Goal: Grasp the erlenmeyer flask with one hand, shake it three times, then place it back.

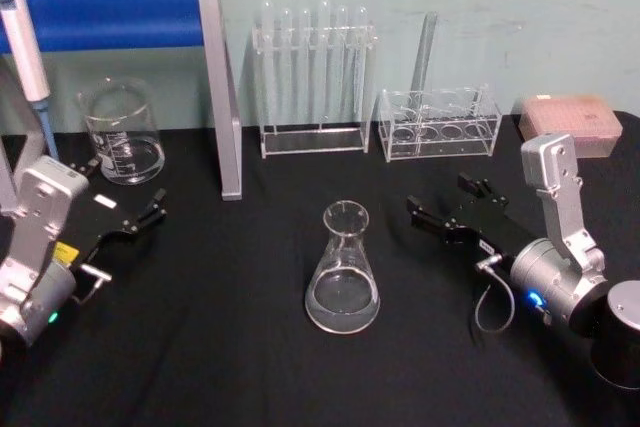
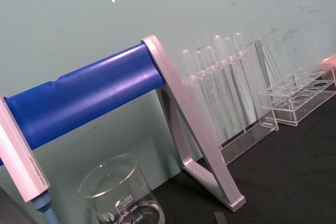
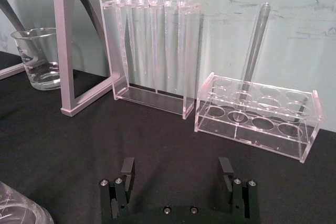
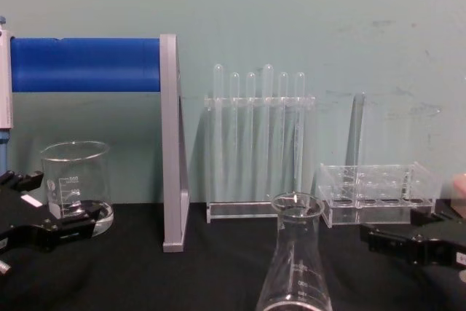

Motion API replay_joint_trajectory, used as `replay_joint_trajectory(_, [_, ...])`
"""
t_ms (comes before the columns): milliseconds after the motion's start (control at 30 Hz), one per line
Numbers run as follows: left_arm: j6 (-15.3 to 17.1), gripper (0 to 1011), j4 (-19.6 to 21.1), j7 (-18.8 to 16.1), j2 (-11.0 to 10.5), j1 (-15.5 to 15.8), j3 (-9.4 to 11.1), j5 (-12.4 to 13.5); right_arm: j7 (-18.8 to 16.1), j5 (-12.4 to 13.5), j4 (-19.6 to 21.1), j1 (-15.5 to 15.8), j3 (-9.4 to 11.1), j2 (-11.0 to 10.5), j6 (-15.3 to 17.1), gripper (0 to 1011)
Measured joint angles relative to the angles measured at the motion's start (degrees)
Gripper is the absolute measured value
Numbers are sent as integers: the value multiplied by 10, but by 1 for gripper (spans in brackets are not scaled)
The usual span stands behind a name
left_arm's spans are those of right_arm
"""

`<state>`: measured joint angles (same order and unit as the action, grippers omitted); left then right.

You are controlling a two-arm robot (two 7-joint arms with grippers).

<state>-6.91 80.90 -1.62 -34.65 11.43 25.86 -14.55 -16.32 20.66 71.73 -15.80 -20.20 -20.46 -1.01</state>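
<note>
Flask (image 1: pixel 343 272) stands upright on the black table (image 1: pixel 230 347), a little clear liquid in its base, nothing touching it. It sits between the two claws, nearer the right one.

Right claw (image 1: pixel 447 209) hovers low over the table, just to the right of the flask and a little behind it, pointing past the flask toward the racks. Its two black fingers (image 3: pixel 127 170) stand wide apart with nothing between them. In the right wrist view the flask's base is just off the claw's left finger, apart from it.

Left claw (image 1: pixel 145 215) rests well to the left of the flask, fingers parted wide as far as the head view shows, gripping nothing. Yellow label on that arm, text too small to read.

Beyond the left claw: a glass beaker (image 1: pixel 122 133) with some liquid, white scale reading 500, 400, 300 in the left wrist view. Beside it a grey stand (image 1: pixel 222 97) with a blue bar (image 1: pixel 110 15).

Beyond the right claw: a low clear rack (image 1: pixel 440 123) holding one tilted glass tube (image 1: pixel 424 52). Left of that, a tall clear rack (image 1: pixel 315 87) of upside-down test tubes. Pink box (image 1: pixel 572 119) at far right.
</note>
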Motion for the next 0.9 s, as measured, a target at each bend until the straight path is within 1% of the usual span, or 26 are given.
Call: replay_joint_trajectory(900, [0, 1001, 0, 0, 0, 0, 0, 0, 0, 0, 0, 0, 0, 0, 0, 1000])
